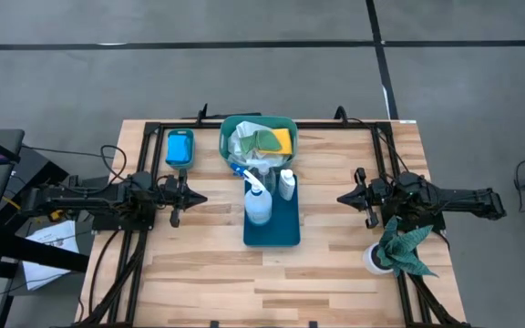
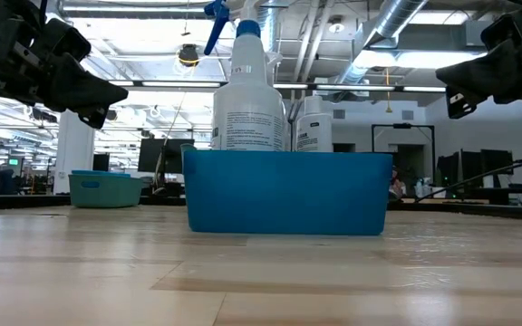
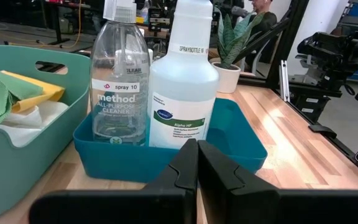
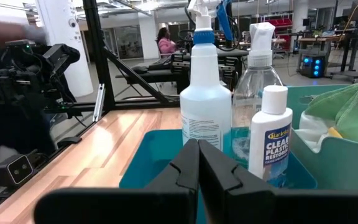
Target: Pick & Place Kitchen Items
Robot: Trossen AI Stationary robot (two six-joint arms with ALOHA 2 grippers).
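Note:
A blue tray [image 1: 281, 232] sits mid-table. In it stand a blue-trigger spray bottle [image 1: 257, 206], a clear bottle [image 3: 120, 87] and a small white bottle [image 1: 286, 185]. Behind it, a teal basin [image 1: 228, 150] holds white, light-green [image 1: 269, 137] and yellow [image 1: 283, 140] cloths. A blue sponge [image 1: 180, 146] lies in a small blue dish at the far left. My left gripper [image 1: 199, 198] hovers shut left of the tray, pointing level at it. My right gripper [image 1: 343, 197] hovers shut on the tray's right, facing it.
A green-leaved plant stands in a white pot near the right arm's base. Black frame rails [image 1: 144, 182] run along the table's left, right and far edges. Bare wood lies between the tray and the near edge.

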